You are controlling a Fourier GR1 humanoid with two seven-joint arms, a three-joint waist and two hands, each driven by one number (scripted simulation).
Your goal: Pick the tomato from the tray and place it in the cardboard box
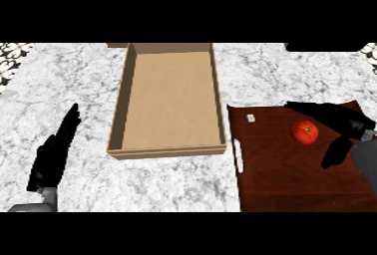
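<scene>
Far to the left of the cardboard box (168, 99), the left hand (53, 152) rests on the marble counter (66, 84), fingers straight and pressed together, pointing up and slightly toward the box; a bit of grey forearm shows below it at the lower edge. The box stands open, its long side running away from the robot. Just right of the box lies the dark wooden tray (294, 179), its left edge close beside the box's right wall. A small pale tag or sticker (250, 118) sits on the tray near the box's near right corner. The tomato (305, 132) lies on the tray, well to the right of the box. The right hand (340, 130) is by the tomato from the far right, fingers and thumb spread either side of it; whether any finger touches the tomato is hard to tell.
</scene>
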